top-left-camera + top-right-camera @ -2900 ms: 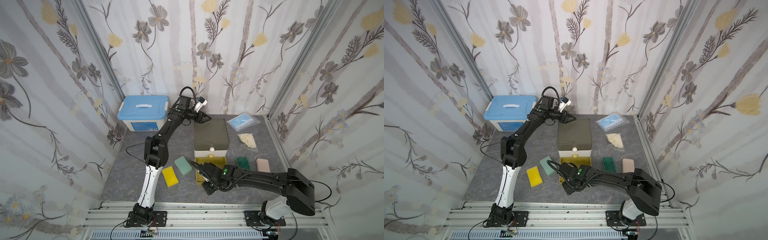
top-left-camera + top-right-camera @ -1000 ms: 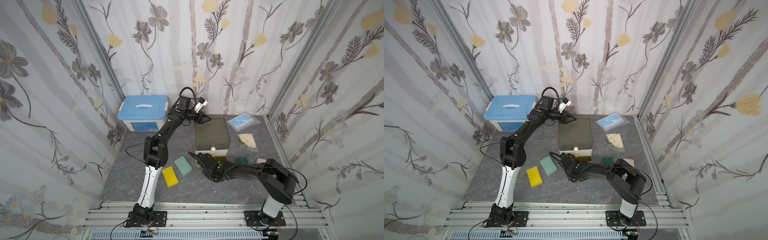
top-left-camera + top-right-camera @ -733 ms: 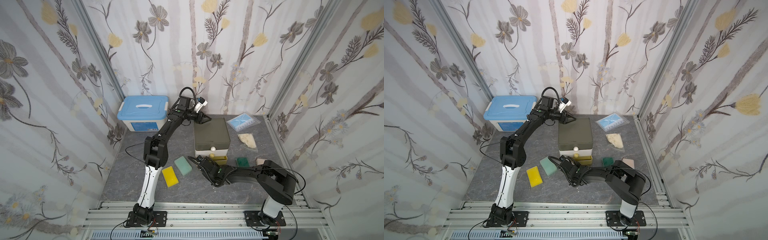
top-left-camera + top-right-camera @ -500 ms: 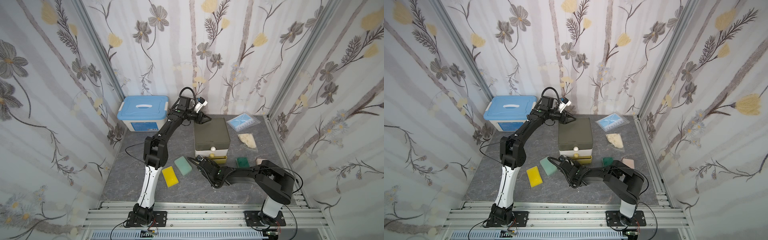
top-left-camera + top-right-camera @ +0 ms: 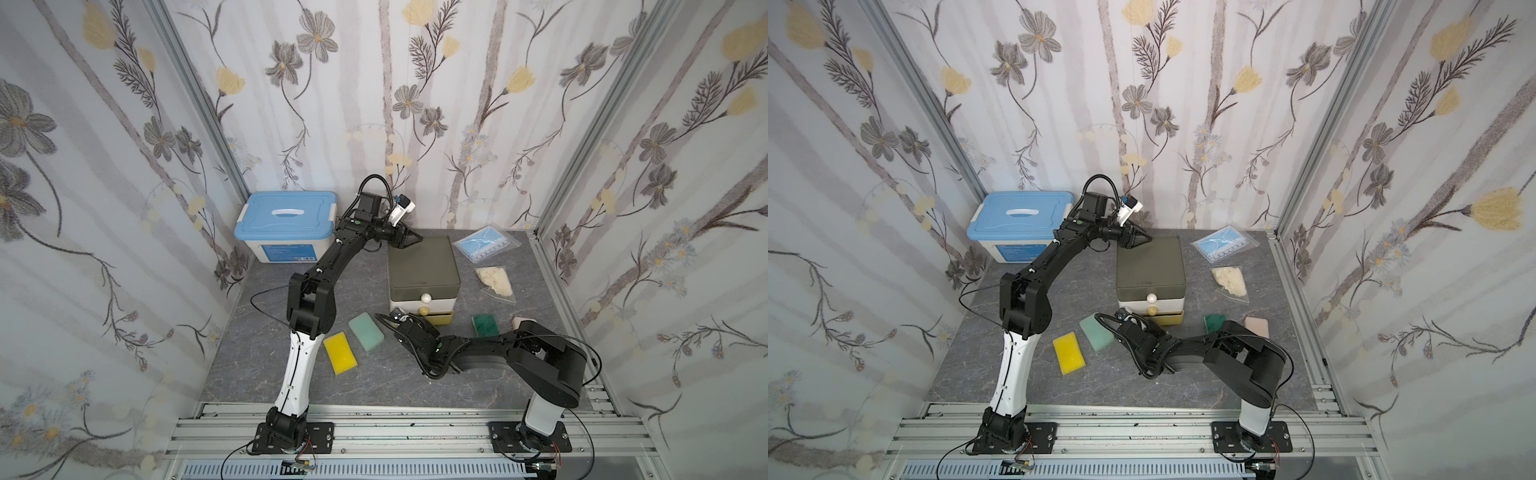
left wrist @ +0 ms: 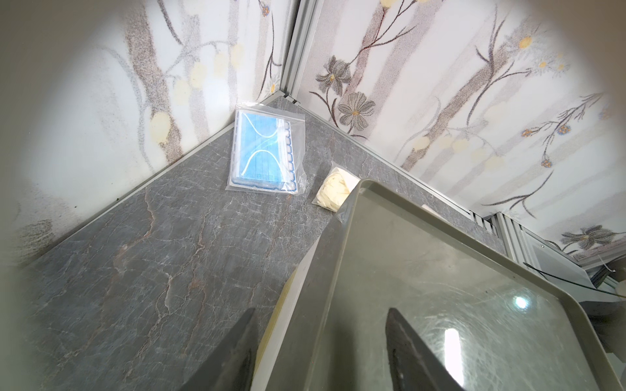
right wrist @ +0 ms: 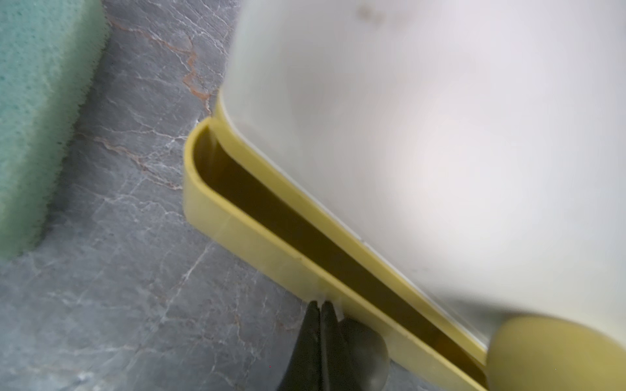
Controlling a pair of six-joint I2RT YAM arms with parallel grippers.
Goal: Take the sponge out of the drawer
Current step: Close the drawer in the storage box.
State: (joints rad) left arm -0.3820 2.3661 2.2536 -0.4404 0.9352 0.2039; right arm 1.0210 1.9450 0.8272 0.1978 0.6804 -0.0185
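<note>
1. Status: the yellow plastic bottom drawer [image 7: 257,250] of the three-tier drawer unit with the olive-grey top [image 5: 424,262] stands out by only a narrow slot. No sponge shows in that slot. We judge the extraction done and the step in hand to be pushing the drawer home.
2. Sponge location: four sponges lie on the grey marbled table [image 5: 374,386].
   - A pale green foam sponge [image 5: 365,331] lies near the drawer's corner, with a yellow sponge [image 5: 340,350] beside it.
   - A dark green scouring sponge [image 5: 484,325] and a pink sponge [image 5: 519,321] lie on the unit's other side.
   - We cannot tell which one came from the drawer.
3. Right gripper [image 7: 320,306]: the fingers are pressed together into one point and hold nothing. The tip touches the drawer's front wall, between its corner and the round yellow knob [image 7: 542,352].
4. We push straight along the drawer's line of travel. Because the contact is off-centre, we expect the drawer could skew and bind. Moving the tip toward the knob should even the load.
5. Left gripper [image 6: 321,311]: the fingers are wide apart and straddle the rear edge of the olive-grey top, one over the top and one outside the side wall. We cannot tell whether they bear on it. We treat this arm as a backstop against the unit sliding.
6. We advance slowly and stop once the front sits flush. On retreat we steer clear of the pale green foam sponge.
</note>
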